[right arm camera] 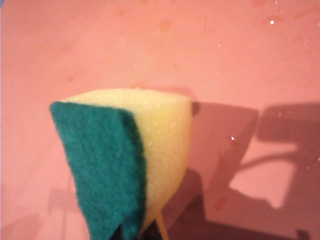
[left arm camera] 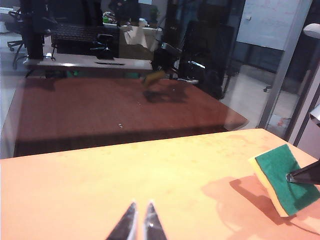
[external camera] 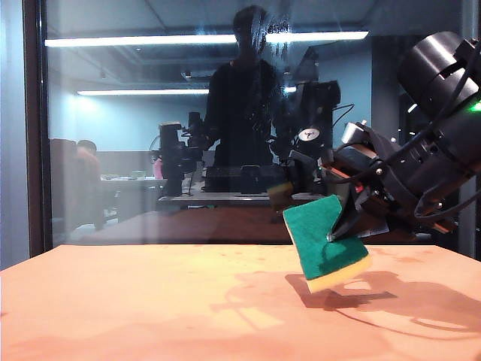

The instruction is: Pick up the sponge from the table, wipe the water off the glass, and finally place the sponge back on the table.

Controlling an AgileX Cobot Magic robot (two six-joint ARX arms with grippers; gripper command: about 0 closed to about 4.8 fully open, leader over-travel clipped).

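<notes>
Sponge (external camera: 325, 242) lifted clear of the tabletop (external camera: 150, 301), clamped in the right end effector (external camera: 340, 229).

It hung tilted on the right side of the exterior view, green scouring face toward the camera, cream foam at its lower edge, its shadow on the orange surface below. Behind stood the glass (external camera: 150, 150), whitish water (external camera: 270, 34) streaks near its top. The left end effector (left arm camera: 139, 223) hovered well above the tabletop, well apart from the sponge, fingertips nearly together and holding nothing.

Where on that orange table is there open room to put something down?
The table lies bare from the glass forward, past the shut left gripper. Only the right side is busy, where the right gripper holds the sponge.
</notes>
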